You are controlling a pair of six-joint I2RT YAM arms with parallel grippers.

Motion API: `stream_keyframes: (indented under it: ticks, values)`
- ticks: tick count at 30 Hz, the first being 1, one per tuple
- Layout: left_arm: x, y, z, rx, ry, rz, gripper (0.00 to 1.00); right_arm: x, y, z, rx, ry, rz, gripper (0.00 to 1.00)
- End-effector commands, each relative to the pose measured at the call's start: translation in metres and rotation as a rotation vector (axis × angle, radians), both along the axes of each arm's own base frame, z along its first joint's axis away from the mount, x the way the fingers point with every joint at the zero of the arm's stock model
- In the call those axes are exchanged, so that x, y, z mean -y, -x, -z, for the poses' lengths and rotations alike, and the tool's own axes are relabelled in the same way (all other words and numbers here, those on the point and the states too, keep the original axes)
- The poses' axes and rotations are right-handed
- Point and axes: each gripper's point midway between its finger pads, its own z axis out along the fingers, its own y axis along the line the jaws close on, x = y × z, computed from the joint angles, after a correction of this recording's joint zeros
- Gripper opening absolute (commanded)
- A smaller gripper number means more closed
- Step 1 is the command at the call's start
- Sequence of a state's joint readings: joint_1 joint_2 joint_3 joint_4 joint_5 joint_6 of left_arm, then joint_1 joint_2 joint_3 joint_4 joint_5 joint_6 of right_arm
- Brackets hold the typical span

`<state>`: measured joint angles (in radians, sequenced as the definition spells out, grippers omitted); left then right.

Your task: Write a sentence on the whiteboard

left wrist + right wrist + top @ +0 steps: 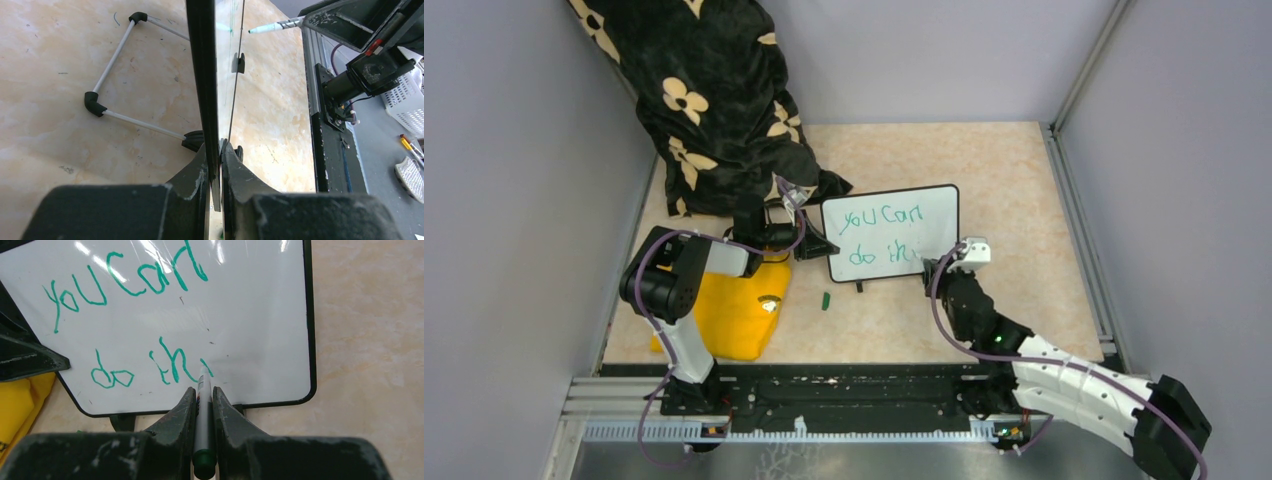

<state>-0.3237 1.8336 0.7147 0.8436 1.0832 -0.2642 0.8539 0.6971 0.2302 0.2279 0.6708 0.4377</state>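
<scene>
The whiteboard [891, 232] stands upright mid-table, black-framed, on small black feet. Green writing on it [130, 282] reads "you can" above "do th", with a short fresh stroke after the h. My left gripper [809, 245] is shut on the board's left edge; in the left wrist view its jaws [218, 150] pinch the black frame [202, 75] edge-on. My right gripper [939, 262] is shut on a green marker [204, 415], its tip held just off the board [260, 315] near the end of the lower line. The marker tip also shows in the left wrist view [272, 26].
A yellow cloth [734, 310] lies under the left arm. A black flowered cloth [714, 100] is heaped at the back left. A small green cap [825, 299] lies in front of the board. Grey walls enclose the table; a black rail [844, 390] runs along the near edge.
</scene>
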Motion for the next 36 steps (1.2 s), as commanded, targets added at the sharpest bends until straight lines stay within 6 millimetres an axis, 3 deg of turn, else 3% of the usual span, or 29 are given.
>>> stream_keyframes:
  ticks: [1,7,18,36]
  values:
    - [0.000,-0.001,0.029,-0.014,-0.077,-0.038,0.00,-0.007,-0.011,-0.048,0.092,-0.054,0.001,0.00]
    - [0.000,0.000,0.029,-0.014,-0.079,-0.038,0.00,-0.016,-0.020,-0.060,0.118,-0.056,-0.003,0.00]
    - [0.000,-0.001,0.029,-0.012,-0.080,-0.037,0.00,-0.017,-0.027,-0.059,0.119,-0.047,0.012,0.00]
    - [0.000,-0.001,0.029,-0.011,-0.081,-0.036,0.00,-0.013,-0.033,-0.036,0.065,-0.018,0.027,0.00]
